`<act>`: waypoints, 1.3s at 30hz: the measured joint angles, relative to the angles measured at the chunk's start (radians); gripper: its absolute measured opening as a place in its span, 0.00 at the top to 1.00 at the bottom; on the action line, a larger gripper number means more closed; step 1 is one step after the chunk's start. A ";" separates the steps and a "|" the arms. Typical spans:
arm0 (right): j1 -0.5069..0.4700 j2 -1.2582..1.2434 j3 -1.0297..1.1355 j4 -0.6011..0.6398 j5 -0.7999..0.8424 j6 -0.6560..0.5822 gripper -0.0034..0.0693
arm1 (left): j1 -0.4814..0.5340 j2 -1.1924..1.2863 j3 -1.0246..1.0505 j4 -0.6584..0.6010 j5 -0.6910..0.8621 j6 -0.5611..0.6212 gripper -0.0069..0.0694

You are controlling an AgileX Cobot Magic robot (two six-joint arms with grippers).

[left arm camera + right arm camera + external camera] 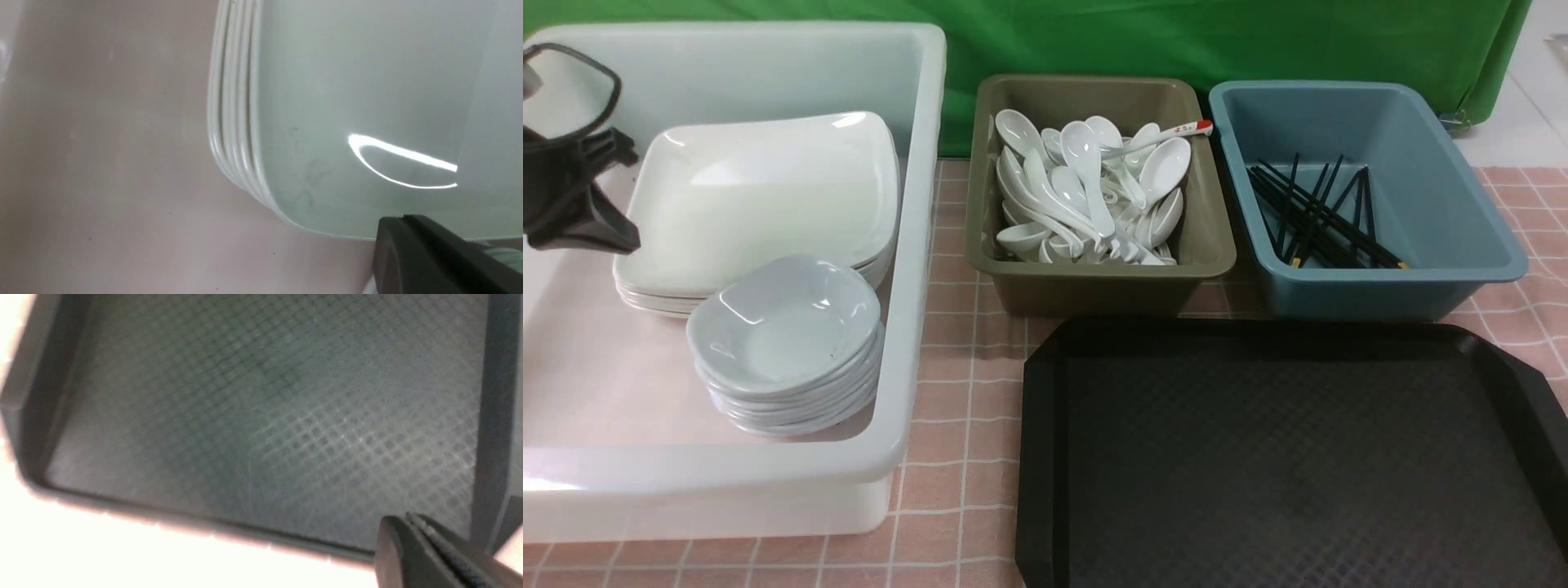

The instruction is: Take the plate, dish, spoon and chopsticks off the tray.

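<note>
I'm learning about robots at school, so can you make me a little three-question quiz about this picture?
1. True or false: the black tray has a plate on it.
2. Which bin holds the chopsticks? A olive, B blue, C white.
3. Fill in: the spoons lie in the ___ bin.

Key: 1 false, it is bare. 2 B, the blue bin. 3 olive, the olive bin.

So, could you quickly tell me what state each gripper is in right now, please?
Left gripper: shut, holding nothing, over the stack of plates.
Right gripper: shut, holding nothing, above the tray.
</note>
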 joint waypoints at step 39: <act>0.000 -0.596 0.475 0.016 -0.741 -0.032 0.89 | -0.093 -0.188 0.000 -0.078 0.127 -0.023 0.90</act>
